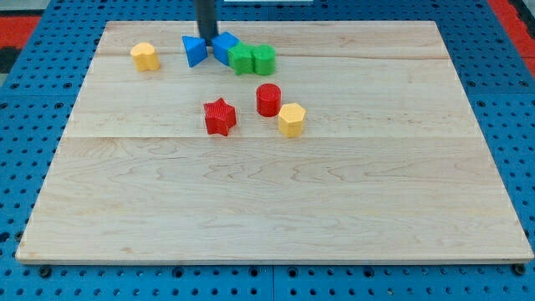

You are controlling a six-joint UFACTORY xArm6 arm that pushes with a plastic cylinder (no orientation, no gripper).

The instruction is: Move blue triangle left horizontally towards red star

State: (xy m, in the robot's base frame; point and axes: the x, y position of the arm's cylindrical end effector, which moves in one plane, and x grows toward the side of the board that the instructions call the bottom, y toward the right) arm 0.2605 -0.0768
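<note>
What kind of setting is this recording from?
Likely a robotics lab bench: a wooden board on a blue perforated base, small coloured blocks such as the red star, and my tip among them.

The table [276,192] is pale wood with visible grain and plank seams, matt and smooth. The blue triangle [194,50] and red star [220,116] look like smooth, matt plastic.

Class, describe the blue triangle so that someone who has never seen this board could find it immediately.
Start at the wooden board's top edge, left of centre, where my tip comes down. The blue triangle sits just to the tip's left. Unlike the other blue block on the tip's right, it is wedge-shaped and touches no green block.
</note>
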